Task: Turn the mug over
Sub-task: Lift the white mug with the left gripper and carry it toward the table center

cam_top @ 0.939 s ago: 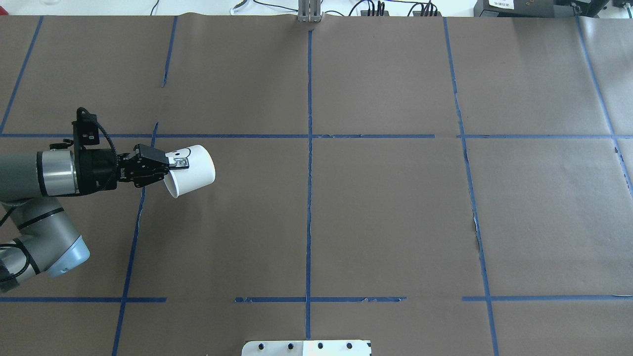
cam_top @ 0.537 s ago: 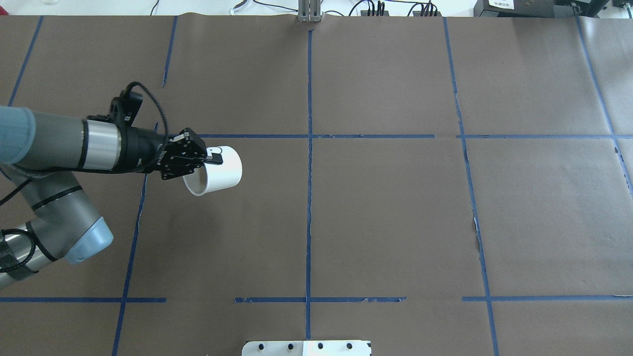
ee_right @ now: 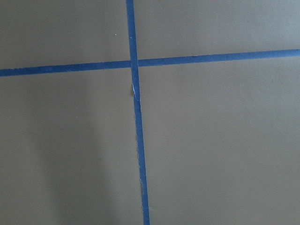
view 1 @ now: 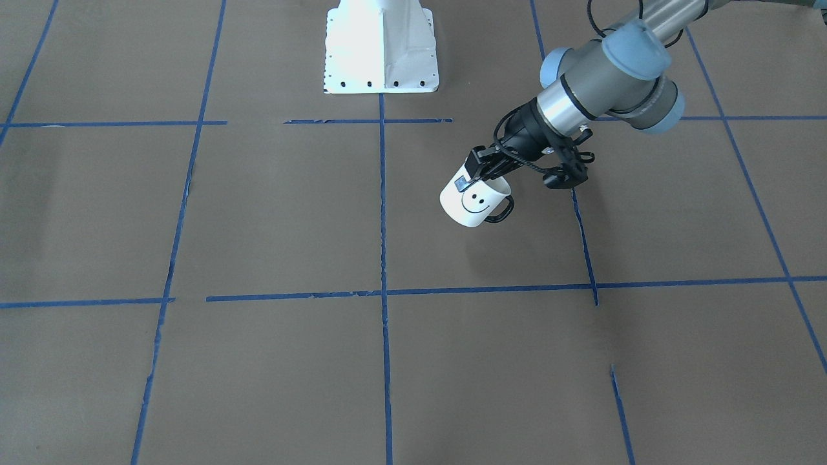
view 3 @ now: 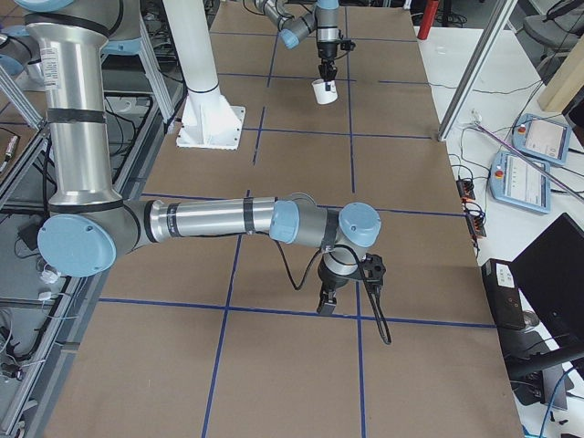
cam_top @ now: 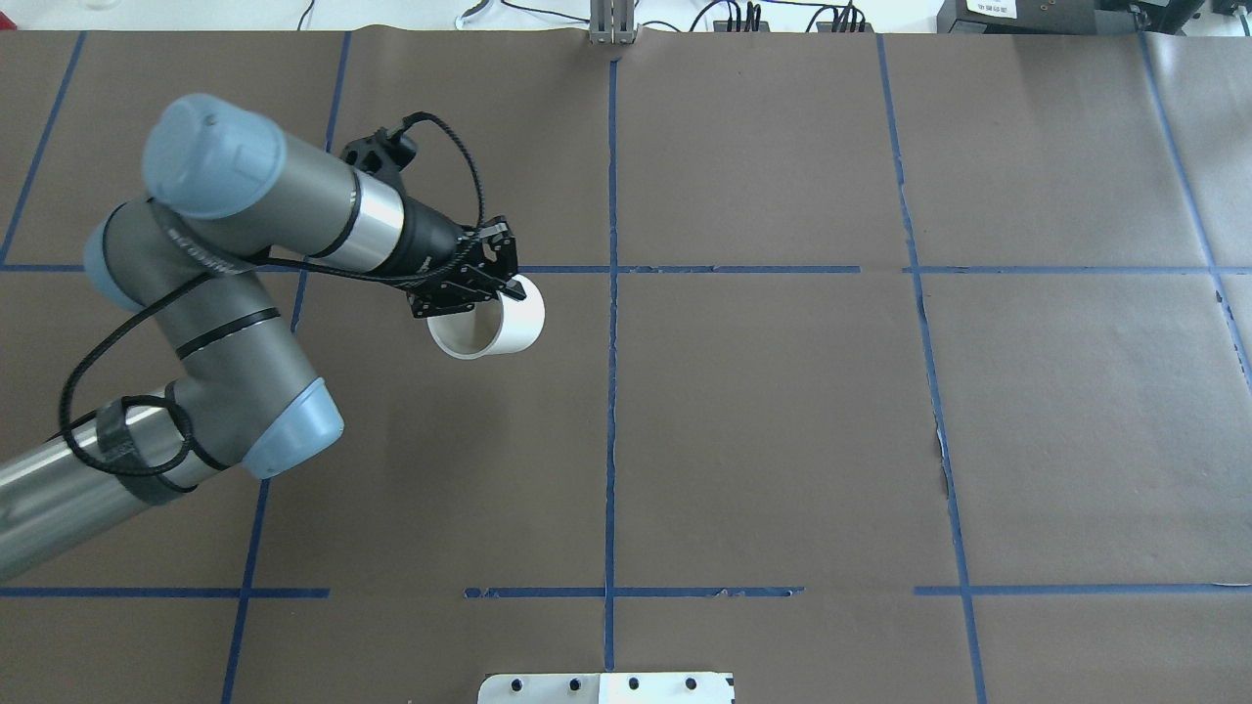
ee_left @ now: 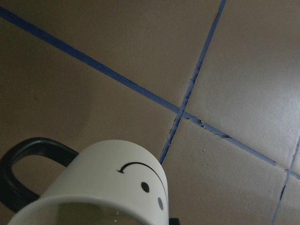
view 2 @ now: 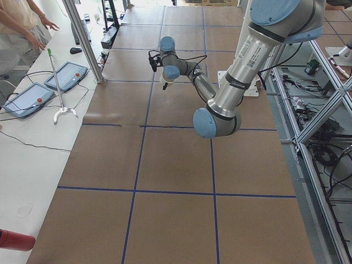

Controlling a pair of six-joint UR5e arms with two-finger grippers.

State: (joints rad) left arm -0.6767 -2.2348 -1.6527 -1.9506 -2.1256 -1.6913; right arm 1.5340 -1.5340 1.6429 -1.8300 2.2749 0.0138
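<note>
The white mug (view 1: 475, 203) with a black smiley face and a thin black handle (view 1: 504, 210) hangs in the air above the brown table, roughly upright and tilted a little. Its shadow lies on the paper below it. My left gripper (view 1: 466, 181) is shut on the mug's rim. In the overhead view the mug (cam_top: 489, 328) shows its open mouth, with the left gripper (cam_top: 507, 286) at its far edge. The left wrist view shows the mug (ee_left: 103, 183) close up. My right gripper (view 3: 327, 301) points down at the table near the robot's right end. I cannot tell whether it is open.
The white robot base plate (view 1: 381, 48) stands at the table's robot-side edge. Blue tape lines (cam_top: 611, 391) split the brown paper into squares. Two tablets (view 2: 66, 74) and an operator (view 2: 22, 27) are beside the table's far side.
My left arm has swung right with the mug. The mug has turned from lying sideways to mouth up.
</note>
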